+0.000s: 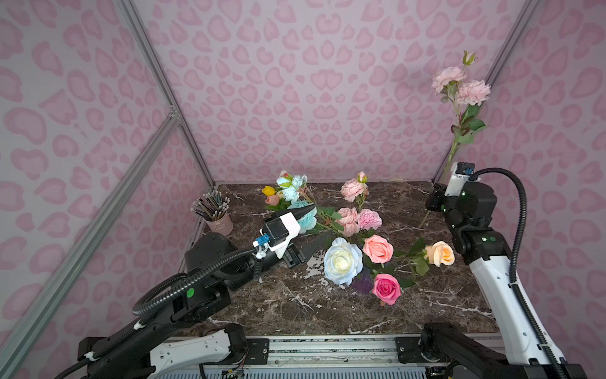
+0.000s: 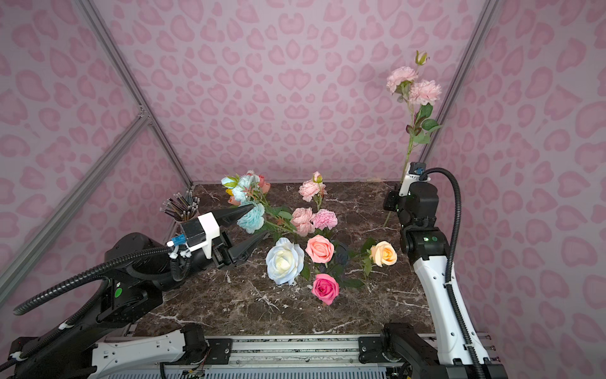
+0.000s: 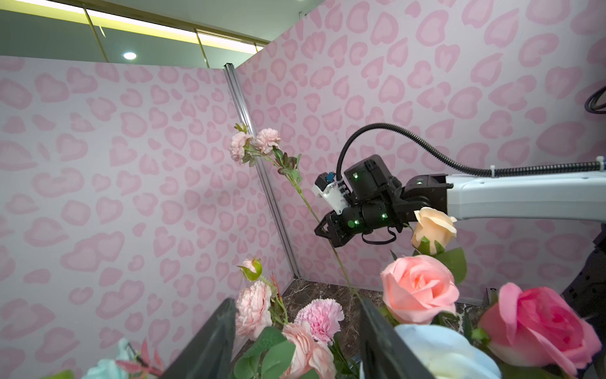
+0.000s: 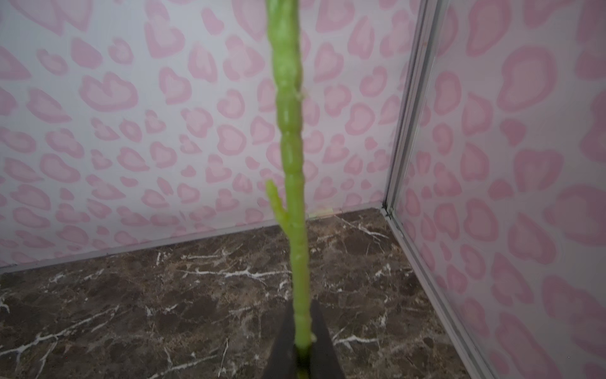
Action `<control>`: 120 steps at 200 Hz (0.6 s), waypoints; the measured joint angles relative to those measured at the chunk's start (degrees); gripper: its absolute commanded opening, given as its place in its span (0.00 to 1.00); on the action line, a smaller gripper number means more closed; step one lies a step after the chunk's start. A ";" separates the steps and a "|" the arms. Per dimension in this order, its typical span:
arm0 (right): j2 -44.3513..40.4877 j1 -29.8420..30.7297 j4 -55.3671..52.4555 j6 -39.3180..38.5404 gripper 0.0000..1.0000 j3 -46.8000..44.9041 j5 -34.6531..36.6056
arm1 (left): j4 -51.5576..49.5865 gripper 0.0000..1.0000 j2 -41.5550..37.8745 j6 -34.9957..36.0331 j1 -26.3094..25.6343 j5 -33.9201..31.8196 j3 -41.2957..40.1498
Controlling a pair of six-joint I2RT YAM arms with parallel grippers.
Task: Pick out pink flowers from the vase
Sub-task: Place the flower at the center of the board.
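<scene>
Pink flowers [image 1: 459,86] stand near-upright on a long stem [image 4: 292,164] pinched by the right gripper [image 4: 302,328], well right of the vase [image 1: 362,284]; the left gripper [image 1: 321,221] gapes empty beside it.

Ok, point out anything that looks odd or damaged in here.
The right hand holds one pink flower spray upright by its stem, well away from the vase, near the back corner. The tabletop has a whitish scuffed patch beside the white rose, possibly worn surface.

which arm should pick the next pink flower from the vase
Left: the left fingers are open beside the clustered pink flowers; the right fingers are shut on a pink-bloomed stem, held high.
</scene>
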 measured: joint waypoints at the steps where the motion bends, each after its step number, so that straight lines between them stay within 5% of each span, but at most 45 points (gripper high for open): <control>1: 0.17 -0.13 -0.04 0.13 0.00 -0.28 -0.17 | 0.07 0.61 -0.22 -0.02 0.00 -0.11 -0.13; 51: 6.62 -1.64 -4.04 -0.68 0.00 -9.46 -8.79 | 0.50 0.61 -6.03 -2.23 0.00 -1.88 -6.12; 120: 19.65 -0.07 -6.51 -3.32 0.00 -13.55 -8.74 | 2.03 0.62 -11.19 -2.27 0.00 -0.35 -10.78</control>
